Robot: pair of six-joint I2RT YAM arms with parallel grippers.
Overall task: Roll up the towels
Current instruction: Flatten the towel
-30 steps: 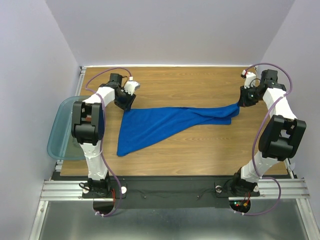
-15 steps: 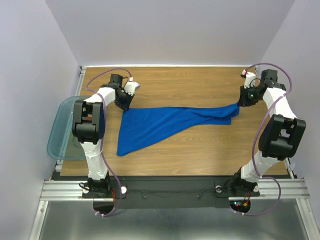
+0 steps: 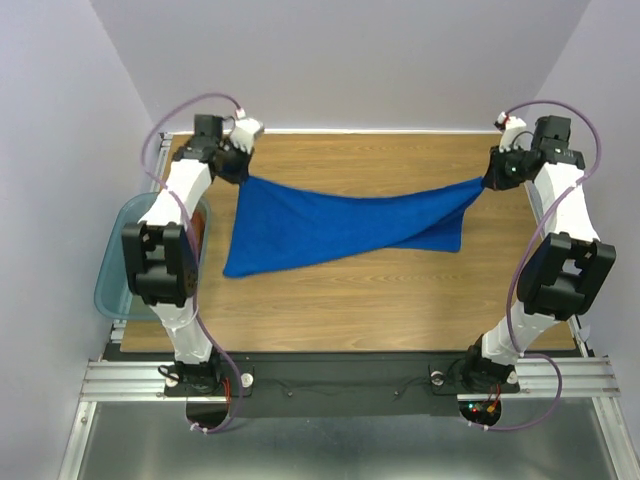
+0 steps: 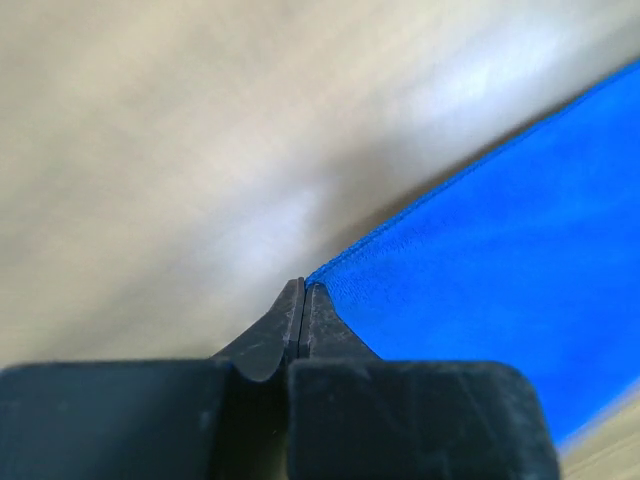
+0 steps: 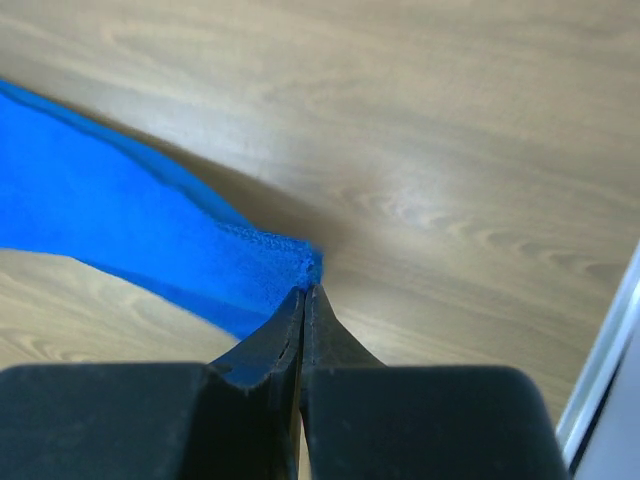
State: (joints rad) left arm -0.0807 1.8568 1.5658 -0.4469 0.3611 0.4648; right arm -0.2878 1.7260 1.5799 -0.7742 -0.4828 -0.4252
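Near the table's point(image 3: 380, 295) far corners, left tool point(image 3: 242, 171) and right tool point(image 3: 487, 182) each pinch a blue towel point(image 3: 340, 225) corner, apparently to stretch it flat.

A lab test cell — plain lavender walls point(image 3: 340, 60), aluminium rail frame point(image 3: 340, 375).

The left wrist view's edge crops the blue towel point(image 4: 490, 290).

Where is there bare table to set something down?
Two bare strips of wooden table: a wide one between the lower edge of the bright blue cloth towel and the table's near edge, and a narrower one between its top edge and the far edge. The middle is crowded: the towel spans it, pinched by the left gripper and right gripper.
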